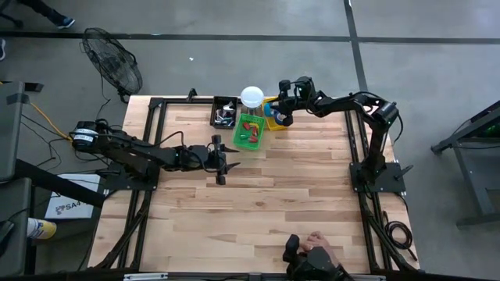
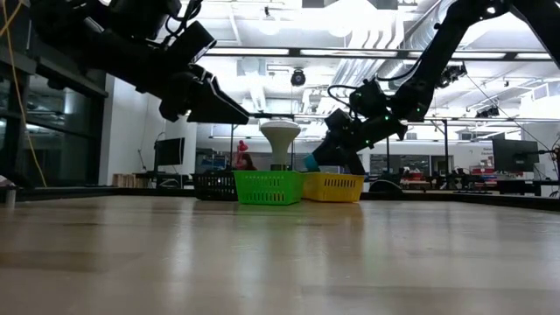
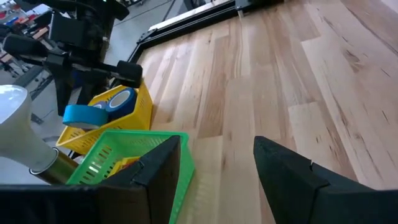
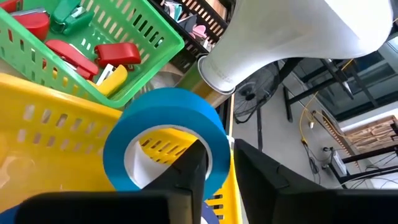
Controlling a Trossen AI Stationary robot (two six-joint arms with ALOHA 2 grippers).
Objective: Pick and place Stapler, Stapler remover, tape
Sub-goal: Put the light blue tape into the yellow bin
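Between the fingers of the right end effector: clamped the wall of a blue tape roll, one finger through the open centre, the other outside. Held the roll tilted, clear of the floor of the yellow basket directly beneath. Just beside that, on the side toward the other arm, stood the green basket, touching it wall to wall and holding red staplers among green and yellow pieces. Just behind the green basket rose a white bulb-shaped lamp with a round top; next along, a black basket, contents too small to tell.

Well apart from all this, over bare tabletop, hovered the left end effector, fingers partly open with nothing between them. Pointed toward the green basket, near its front corner but not touching.
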